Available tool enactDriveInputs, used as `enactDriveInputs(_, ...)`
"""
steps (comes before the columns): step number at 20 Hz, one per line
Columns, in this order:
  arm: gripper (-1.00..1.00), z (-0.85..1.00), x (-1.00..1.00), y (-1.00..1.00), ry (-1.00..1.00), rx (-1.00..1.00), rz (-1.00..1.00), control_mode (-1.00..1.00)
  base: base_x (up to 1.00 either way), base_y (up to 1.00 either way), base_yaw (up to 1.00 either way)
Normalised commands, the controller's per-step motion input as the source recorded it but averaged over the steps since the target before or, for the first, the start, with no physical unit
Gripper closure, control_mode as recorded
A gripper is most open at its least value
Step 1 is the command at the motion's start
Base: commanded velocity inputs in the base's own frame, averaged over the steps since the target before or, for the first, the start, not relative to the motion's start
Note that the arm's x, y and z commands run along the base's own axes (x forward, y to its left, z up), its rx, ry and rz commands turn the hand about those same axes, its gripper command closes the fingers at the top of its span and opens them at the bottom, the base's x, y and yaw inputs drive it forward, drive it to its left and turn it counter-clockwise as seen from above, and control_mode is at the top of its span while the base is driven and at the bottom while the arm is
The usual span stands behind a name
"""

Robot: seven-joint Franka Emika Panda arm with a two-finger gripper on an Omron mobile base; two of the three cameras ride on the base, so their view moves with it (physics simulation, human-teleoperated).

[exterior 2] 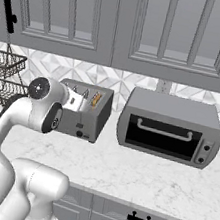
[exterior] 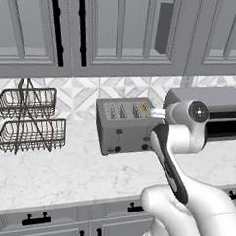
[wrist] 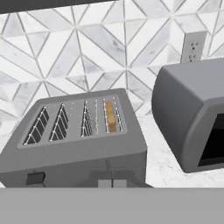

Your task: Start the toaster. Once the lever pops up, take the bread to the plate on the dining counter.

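Four slots run across the top of the toaster (wrist: 81,140), and the bread (wrist: 111,117) sits deep in the last one, the slot nearest the toaster oven (wrist: 192,118). Just its orange-brown top edge peeks out. I think it sits that low because it is in there to get toasted. One little lever (wrist: 36,178) shows on the front of the toaster at the far end from the bread, and from the left side I can see the two dark knobs (exterior: 118,149) under the levers.

The toaster stands on the marble worktop (exterior: 63,173), with its back near the tiled wall (wrist: 87,57). The toaster oven stands just beside it, and a plug socket (wrist: 192,46) is on the wall behind that. Well off to the other side is a wire basket rack (exterior: 26,120). Grey cabinets (exterior 2: 121,22) hang above it all.

The white arm reaches out toward the toaster, and the hand hangs close in front of it, up near the top. The gripper (wrist: 112,183) is squeezed shut, the two tips pressed together with nothing between them. It is not touching the bread. I think tight tips like that are good for poking a small lever down.
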Motion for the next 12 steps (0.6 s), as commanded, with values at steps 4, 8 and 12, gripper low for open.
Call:
enactDriveInputs(4, 1.00, 1.00, -0.01, -0.17, 0.08, 0.00, -0.01, -1.00, 0.00, 0.00, 0.00)
enactDriveInputs(8, -1.00, 0.55, 0.00, -0.08, 0.12, 0.00, 0.00, -1.00, 0.00, 0.00, 0.00)
enactDriveInputs(12, -1.00, 0.06, -0.08, -0.04, 0.04, 0.00, 0.00, -1.00, 0.00, 0.00, 0.00)
